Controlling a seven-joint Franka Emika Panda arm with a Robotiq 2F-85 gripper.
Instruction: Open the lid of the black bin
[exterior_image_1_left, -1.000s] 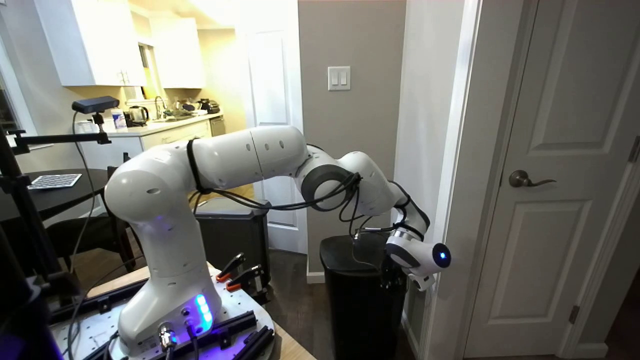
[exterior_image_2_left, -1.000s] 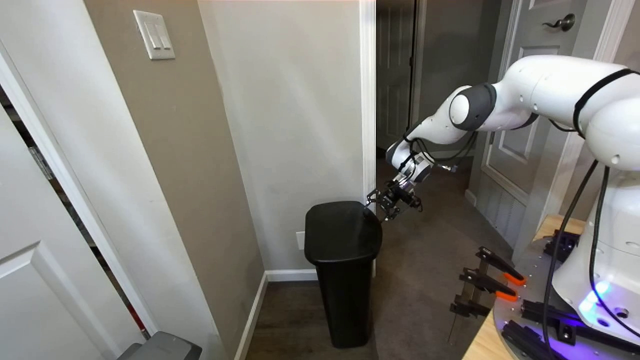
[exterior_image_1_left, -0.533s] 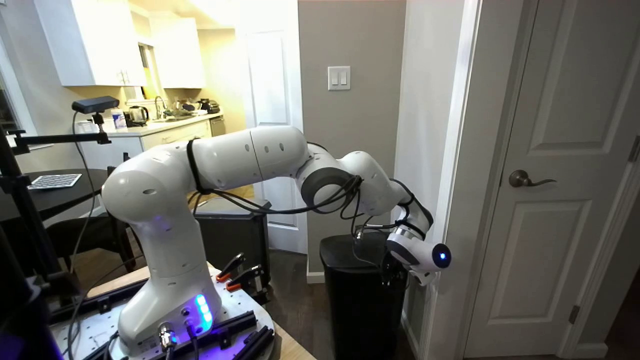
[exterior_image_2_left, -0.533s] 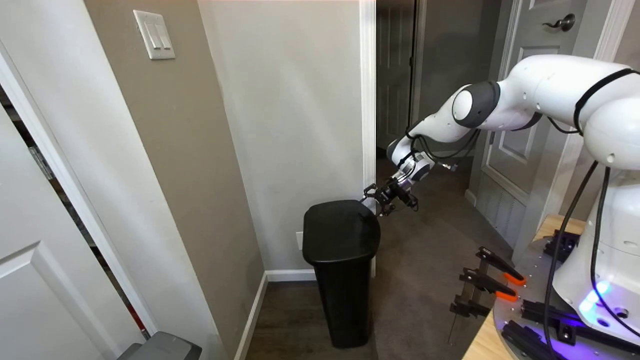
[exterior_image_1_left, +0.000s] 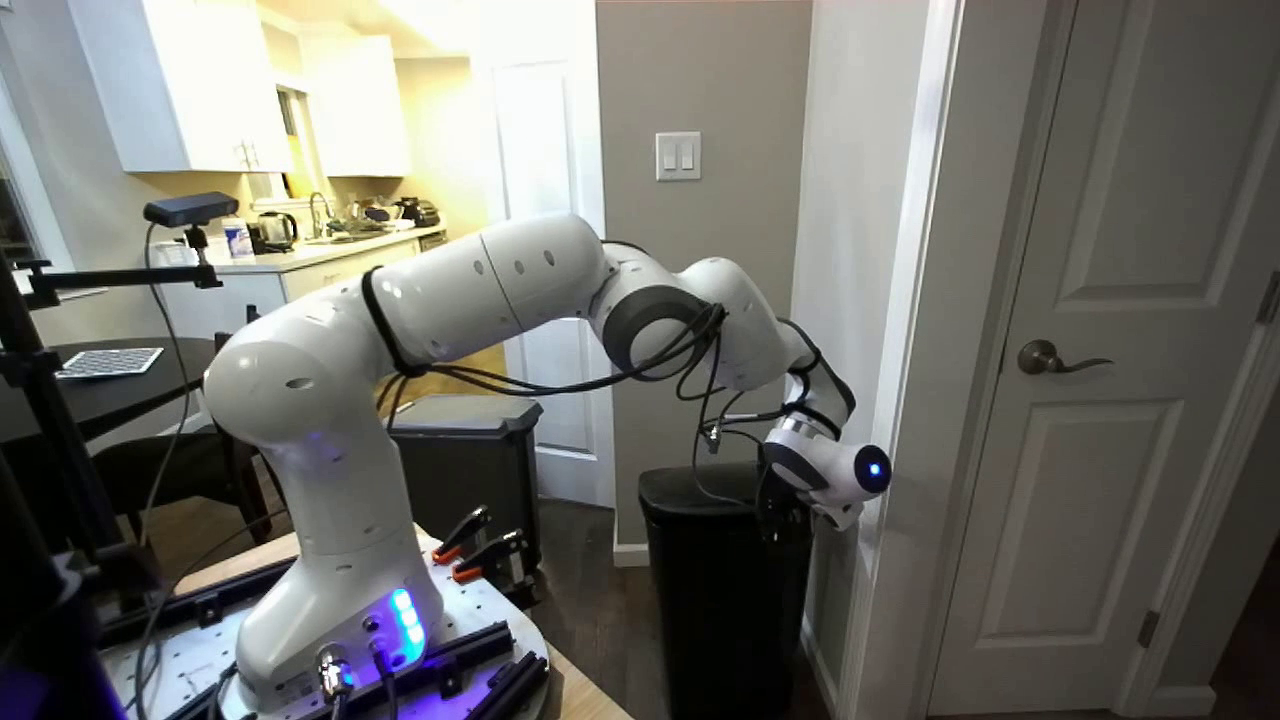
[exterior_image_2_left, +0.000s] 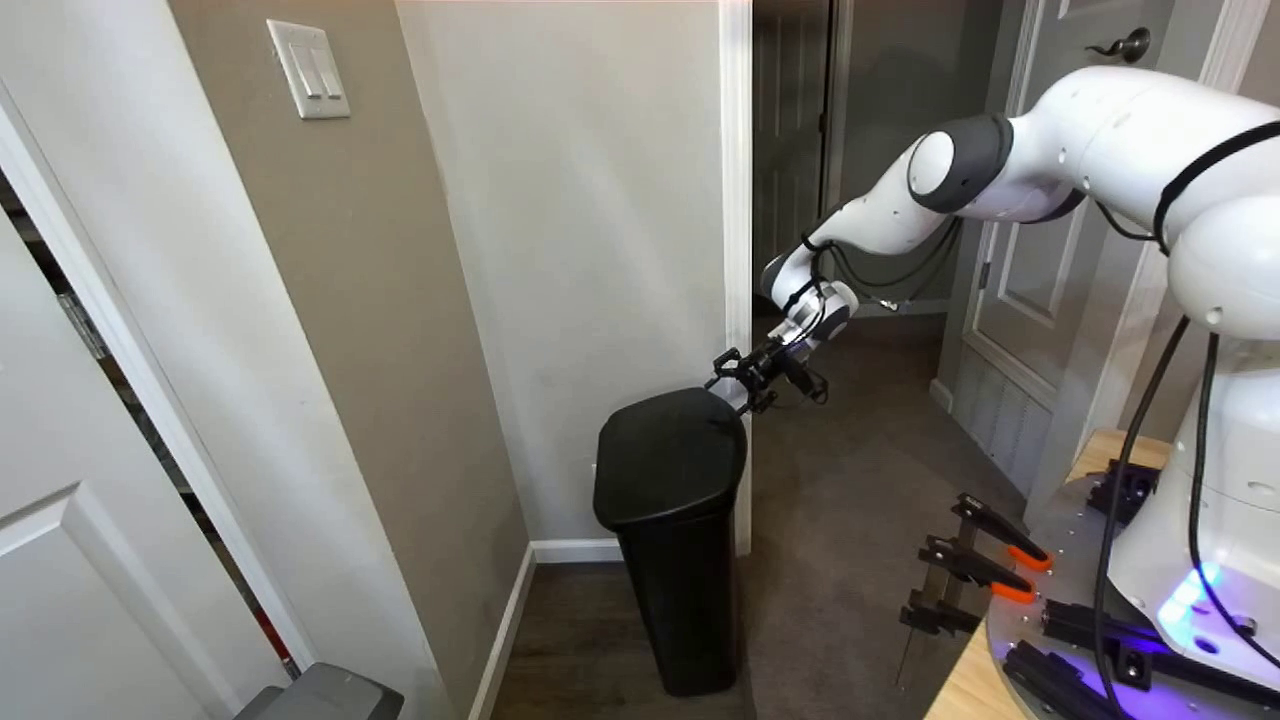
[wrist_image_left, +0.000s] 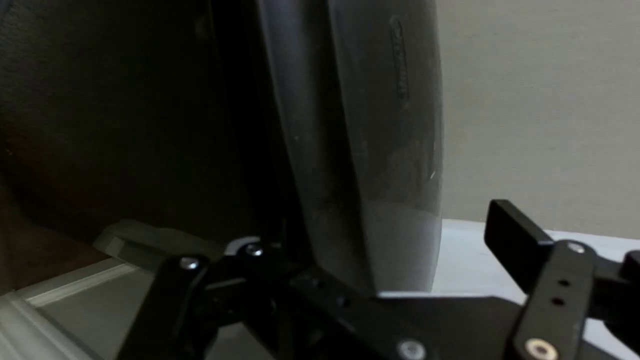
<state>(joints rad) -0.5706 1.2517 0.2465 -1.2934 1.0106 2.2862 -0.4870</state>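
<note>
The black bin (exterior_image_2_left: 680, 600) stands on the floor, its top leaning to the left in an exterior view; it also shows in an exterior view (exterior_image_1_left: 720, 610) behind the gripper. Its lid (exterior_image_2_left: 670, 455) lies down on the bin. In the wrist view the lid's edge (wrist_image_left: 400, 150) runs down the middle, with the dark bin wall (wrist_image_left: 125, 125) to the left. My gripper (wrist_image_left: 400, 255) is open, its fingers on either side of the lid's edge: one low against the rim, one apart over the lid. In both exterior views the gripper (exterior_image_2_left: 728, 382) (exterior_image_1_left: 780, 515) is at the bin's right end. Finger contact is partly hidden.
A pale wall (exterior_image_2_left: 600, 250) and a door frame (exterior_image_2_left: 737, 200) stand right behind the bin. A grey-topped dark bin (exterior_image_1_left: 465, 470) stands behind the arm. Clamps (exterior_image_2_left: 985, 565) stick out from the robot's table edge.
The arm and gripper have risen and moved left in an exterior view. The bin's top has shifted left and up with them, so the bin tilts. The lid stays down on the bin.
</note>
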